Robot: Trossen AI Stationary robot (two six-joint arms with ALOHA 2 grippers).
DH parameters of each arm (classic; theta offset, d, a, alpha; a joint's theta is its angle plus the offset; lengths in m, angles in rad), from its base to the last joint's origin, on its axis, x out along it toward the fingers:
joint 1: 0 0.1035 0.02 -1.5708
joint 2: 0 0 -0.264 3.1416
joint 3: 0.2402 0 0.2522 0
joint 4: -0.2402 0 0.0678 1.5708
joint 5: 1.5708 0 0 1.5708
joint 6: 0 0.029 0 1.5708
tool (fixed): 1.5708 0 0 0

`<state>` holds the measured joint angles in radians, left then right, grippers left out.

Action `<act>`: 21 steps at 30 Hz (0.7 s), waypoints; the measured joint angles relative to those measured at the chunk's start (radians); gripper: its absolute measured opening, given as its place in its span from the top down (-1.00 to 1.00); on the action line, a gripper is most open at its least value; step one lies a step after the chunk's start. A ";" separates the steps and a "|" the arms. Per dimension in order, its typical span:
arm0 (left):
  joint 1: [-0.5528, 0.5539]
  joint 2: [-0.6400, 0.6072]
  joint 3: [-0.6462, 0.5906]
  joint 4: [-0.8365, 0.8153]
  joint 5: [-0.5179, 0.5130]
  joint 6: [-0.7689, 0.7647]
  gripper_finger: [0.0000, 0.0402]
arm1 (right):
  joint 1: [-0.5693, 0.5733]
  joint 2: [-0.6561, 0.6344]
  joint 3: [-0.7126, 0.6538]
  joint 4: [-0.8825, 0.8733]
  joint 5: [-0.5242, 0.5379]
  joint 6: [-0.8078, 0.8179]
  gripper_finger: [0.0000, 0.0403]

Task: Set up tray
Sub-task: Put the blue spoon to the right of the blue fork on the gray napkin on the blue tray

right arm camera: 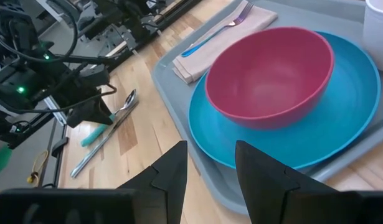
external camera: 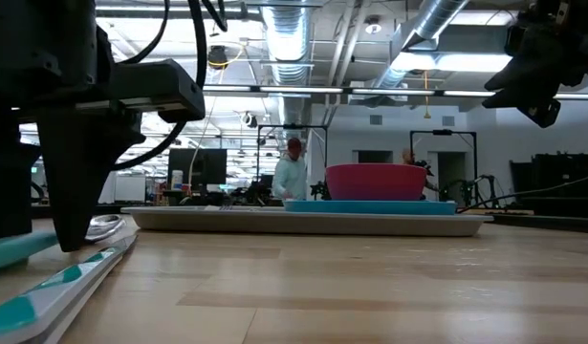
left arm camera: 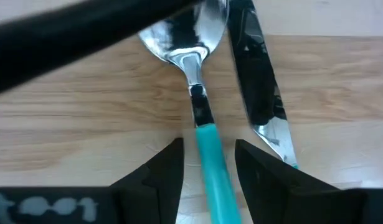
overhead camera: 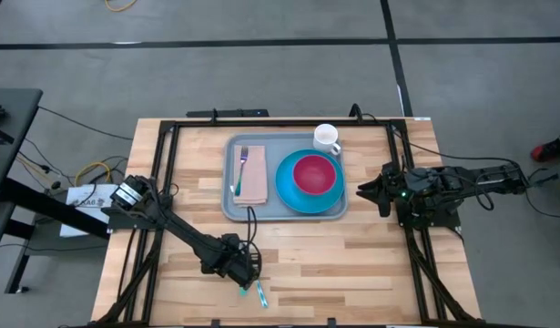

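The grey-blue tray (overhead camera: 232, 208) lies mid-table and carries a tan napkin (overhead camera: 253, 179) with a blue-handled fork (overhead camera: 240, 169), a round blue plate (overhead camera: 289, 189) holding a red bowl (overhead camera: 313, 172), and a white mug (overhead camera: 326, 138). A teal-handled spoon (left arm camera: 197, 102) and a knife (left arm camera: 261, 93) lie side by side on the wood near the table's near edge. My left gripper (left arm camera: 208, 146) is open and reaches down over them, one finger on each side of the spoon's handle (left arm camera: 211, 163), with a sliver of gap showing on both sides. My right gripper (right arm camera: 210, 152) is open and waits at the tray's right.
The knife lies right beside the spoon, just outside one left finger (left arm camera: 253, 165). Bare wood (overhead camera: 352, 260) stretches between the tray and the near edge. Black frame rails (overhead camera: 166, 173) run along the table's sides. A person (external camera: 292, 172) stands in the room beyond the table.
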<state>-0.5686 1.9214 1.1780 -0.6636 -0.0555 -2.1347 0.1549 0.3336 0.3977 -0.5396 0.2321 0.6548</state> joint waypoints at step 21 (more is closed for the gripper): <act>0.020 -0.149 0.018 -0.096 -0.141 -0.015 0.87 | 0.000 0.000 0.000 -0.007 0.000 -0.005 0.37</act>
<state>-0.5488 1.7720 1.1955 -0.7601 -0.1970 -2.1498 0.1547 0.3336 0.3977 -0.5465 0.2325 0.6498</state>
